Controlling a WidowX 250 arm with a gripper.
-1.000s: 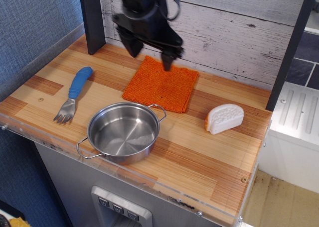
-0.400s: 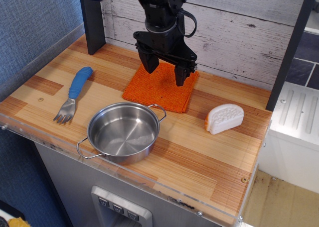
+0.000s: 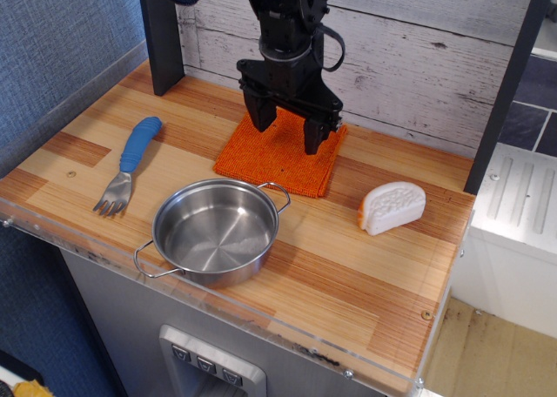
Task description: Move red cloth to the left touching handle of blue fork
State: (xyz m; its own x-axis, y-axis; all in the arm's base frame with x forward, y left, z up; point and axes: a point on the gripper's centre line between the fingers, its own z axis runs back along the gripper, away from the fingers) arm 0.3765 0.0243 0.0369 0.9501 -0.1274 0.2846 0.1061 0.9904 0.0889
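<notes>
The red cloth (image 3: 280, 158) lies flat on the wooden counter near the back wall, just behind the steel pan. The blue fork (image 3: 129, 163) lies to the left, blue handle pointing back, tines toward the front edge, well apart from the cloth. My gripper (image 3: 286, 128) is black and open, pointing down over the cloth's back half, one fingertip near the back left edge and the other near the back right corner. Whether the fingertips touch the cloth I cannot tell.
A steel pan (image 3: 216, 230) with two wire handles stands in front of the cloth. A white and orange wedge-shaped object (image 3: 392, 207) lies to the right. A dark post (image 3: 160, 33) stands at the back left. The counter (image 3: 365, 284) ends at the front and right.
The gripper has moved right and down, from above the cloth's back left edge to low over the cloth's back half. The cloth, fork and pan have not moved.
</notes>
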